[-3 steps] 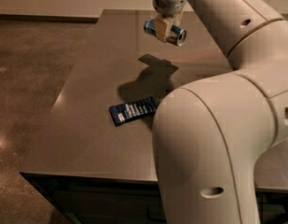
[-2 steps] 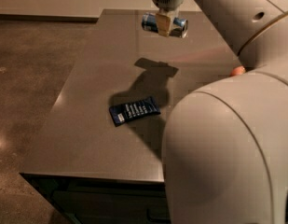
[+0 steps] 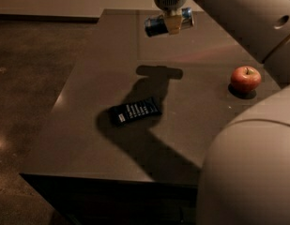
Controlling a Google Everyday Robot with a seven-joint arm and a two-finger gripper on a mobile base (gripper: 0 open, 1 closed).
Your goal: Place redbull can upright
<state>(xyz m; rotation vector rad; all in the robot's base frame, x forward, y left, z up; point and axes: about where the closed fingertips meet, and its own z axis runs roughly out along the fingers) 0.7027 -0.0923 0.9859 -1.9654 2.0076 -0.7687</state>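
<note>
The redbull can [image 3: 156, 26], blue and silver, lies horizontally in my gripper [image 3: 172, 22], which is shut on its middle. The gripper holds it well above the brown table [image 3: 88, 97], near the far middle of the tabletop. The can's shadow falls on the table below it. The can's silver end points right and its dark end points left.
A flat dark blue snack packet [image 3: 135, 111] lies on the table toward the front left. A red apple [image 3: 245, 78] stands on the right side. My arm's large white body [image 3: 248, 172] fills the lower right and upper right. The table's left edge drops to a brown floor.
The gripper has carried the can up and a little right, away from the table. The arm has shifted right, uncovering the apple. The packet has not moved.
</note>
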